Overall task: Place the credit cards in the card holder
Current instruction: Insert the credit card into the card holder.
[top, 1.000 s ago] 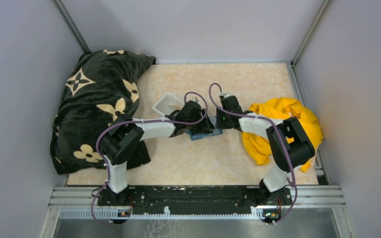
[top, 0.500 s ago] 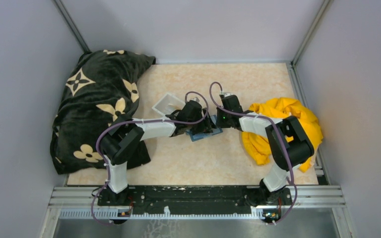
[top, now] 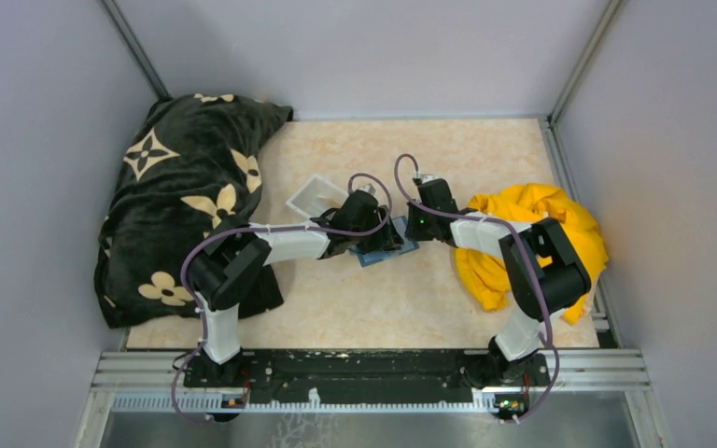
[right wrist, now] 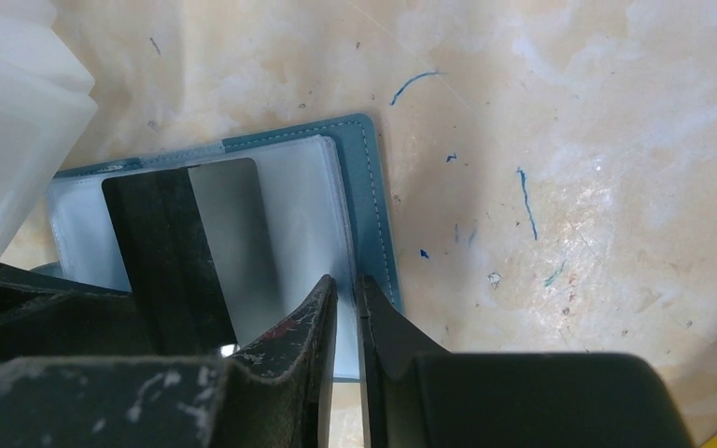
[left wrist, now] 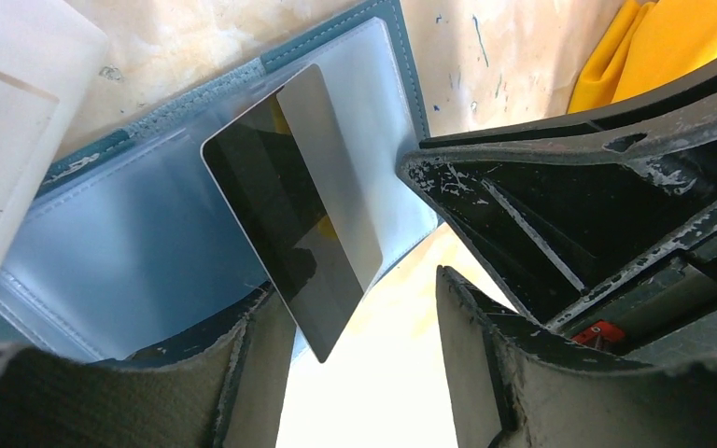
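Teal card holder open w/ clear sleeves, grey card atop; L gripper wide, R gripper narrow, grip unclear.

Card holder teal-blue with paler stitching, inner sleeves frosted clear-white. Grey card reads half dark charcoal, half pale silver, and tray is milky white. Worktop cream-peach, marbled, flecked with small blue pen marks; blanket black with cream flower and four-point star motifs; crumpled cloth plain bright yellow. Left tool and right tool matte black, edges scuffed whitish; arms white and black, cables purple.
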Tool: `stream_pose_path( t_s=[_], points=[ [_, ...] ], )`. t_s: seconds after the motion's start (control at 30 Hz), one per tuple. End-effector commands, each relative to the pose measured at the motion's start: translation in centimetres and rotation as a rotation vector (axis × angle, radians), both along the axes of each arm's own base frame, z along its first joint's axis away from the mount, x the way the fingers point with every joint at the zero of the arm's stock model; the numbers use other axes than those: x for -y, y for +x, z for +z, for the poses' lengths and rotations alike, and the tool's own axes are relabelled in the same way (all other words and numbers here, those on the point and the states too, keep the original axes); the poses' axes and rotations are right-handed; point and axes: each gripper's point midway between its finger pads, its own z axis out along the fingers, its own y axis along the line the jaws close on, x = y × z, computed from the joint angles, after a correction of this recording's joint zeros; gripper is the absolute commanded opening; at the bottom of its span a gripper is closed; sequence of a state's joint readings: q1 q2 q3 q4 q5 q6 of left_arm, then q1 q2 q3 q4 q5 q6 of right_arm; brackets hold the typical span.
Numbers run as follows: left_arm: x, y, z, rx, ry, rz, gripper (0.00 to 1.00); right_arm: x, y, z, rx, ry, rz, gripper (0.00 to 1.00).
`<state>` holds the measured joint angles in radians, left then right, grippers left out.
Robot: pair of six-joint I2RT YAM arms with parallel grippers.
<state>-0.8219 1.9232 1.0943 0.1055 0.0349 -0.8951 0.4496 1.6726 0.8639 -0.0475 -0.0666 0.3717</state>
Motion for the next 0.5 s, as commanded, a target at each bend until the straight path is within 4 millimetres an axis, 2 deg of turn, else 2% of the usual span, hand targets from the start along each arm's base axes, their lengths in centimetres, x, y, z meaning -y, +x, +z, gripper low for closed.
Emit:
stream_pose_path(
  t_s=[0.0, 0.1, 0.23, 0.43, 0.47],
  points=[
    [-3.8, -3.9, -6.7, -0.144, 0.205, -0.066, 0.63, -1.4, -1.3, -1.0, -0.052, 0.039, 0.041, 0.13],
    [-4.2, -4.2, -6.5, -0.14, 0.223, -0.079, 0.63, -1.6, -1.3, -1.1, -0.054, 0.04, 0.044, 0.13],
    [-4.4, -4.5, -6.2, -0.134, 0.226, -0.102, 0.71, -1.6, -1.3, -1.3, -0.061, 0.04, 0.044, 0.13],
    [-4.8, -4.6, -5.8, -0.126, 0.235, -0.105, 0.74, -1.6, -1.4, -1.3, -0.06, 0.041, 0.045, 0.12],
    [-4.8, -4.6, -5.8, -0.123, 0.238, -0.105, 0.77, -1.7, -1.4, -1.3, -0.06, 0.042, 0.046, 0.12]
  ],
)
